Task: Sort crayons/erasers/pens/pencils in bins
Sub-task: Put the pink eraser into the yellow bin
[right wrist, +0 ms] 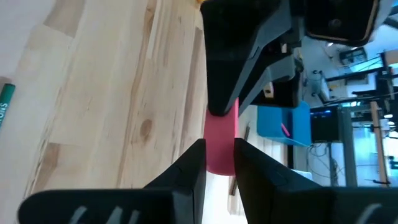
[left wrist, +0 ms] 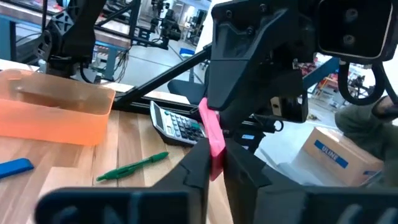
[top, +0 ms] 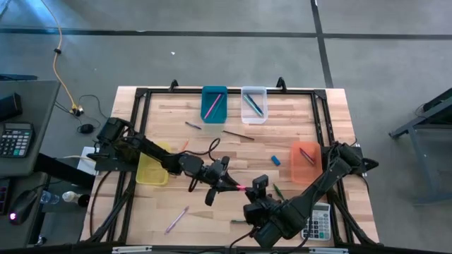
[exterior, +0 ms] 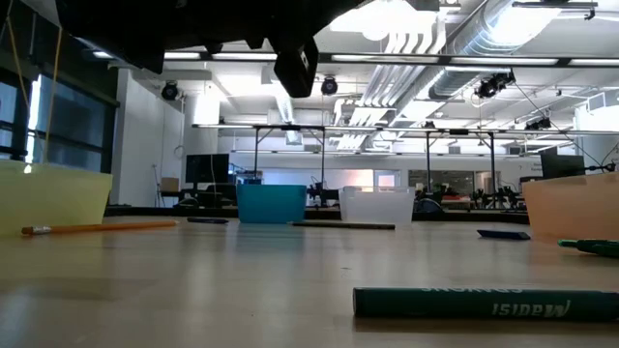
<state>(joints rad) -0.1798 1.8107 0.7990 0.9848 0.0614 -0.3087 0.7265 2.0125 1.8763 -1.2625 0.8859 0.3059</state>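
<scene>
A short pink piece (top: 241,188), crayon or eraser I cannot tell, hangs above the table's middle between my two grippers. My left gripper (top: 232,185) reaches it from the table's left and is shut on it. My right gripper (top: 256,188) comes from the near right and is shut on its other end. The yellow bin (top: 152,169), teal bin (top: 214,104), clear bin (top: 253,104) and orange bin (top: 306,161) stand on the table. A blue eraser (top: 275,161) lies flat beside the orange bin. My left gripper pinches one end of the pink piece (left wrist: 216,149) between its two fingers, coming level from the table's left. The piece is lifted clear of the table. My right gripper pinches the other end of the pink piece (right wrist: 219,146) between its two fingers, slanting down from the table's near right.
A calculator (top: 321,220) lies at the near right under my right arm. A green crayon (exterior: 484,303), a green pen (left wrist: 132,167), a pencil (exterior: 97,228) and a pale stick (top: 176,219) lie loose on the wood. Sticks rest in the teal, clear and orange bins.
</scene>
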